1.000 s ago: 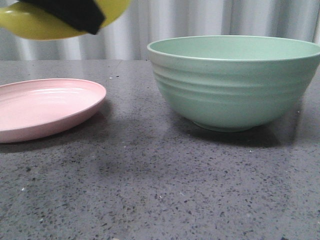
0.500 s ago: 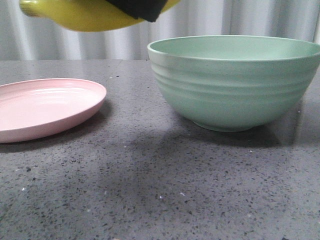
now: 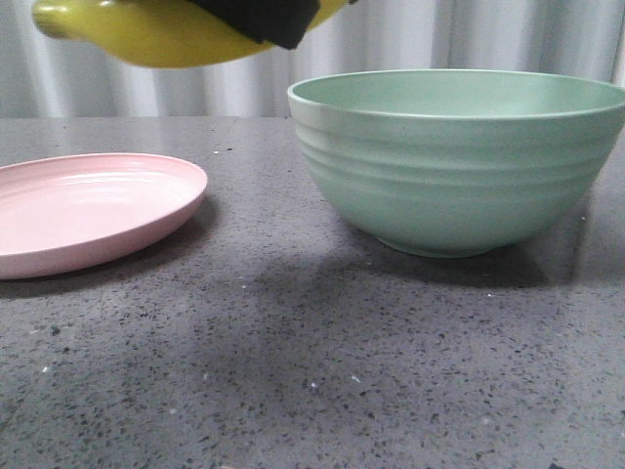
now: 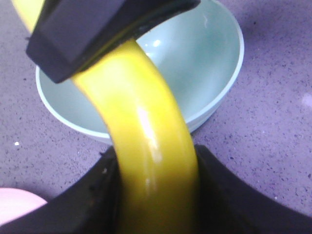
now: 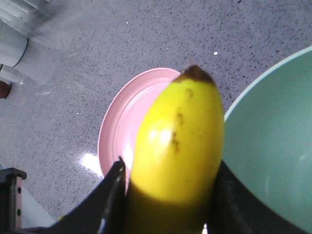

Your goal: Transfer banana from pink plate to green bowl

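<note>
Banana (image 5: 178, 146), glossy yellow, faintly speckled and dark-tipped, is clamped in both left hand (image 4: 156, 195) and right hand (image 5: 168, 200).

Grey speckled table (image 3: 293, 391) (glossy in places); pale pleated curtain (image 3: 469, 34) behind it.

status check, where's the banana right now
Both hands shut on banana, left hand, right hand. Airborne between pink plate and green bowl. Path clear.
</note>
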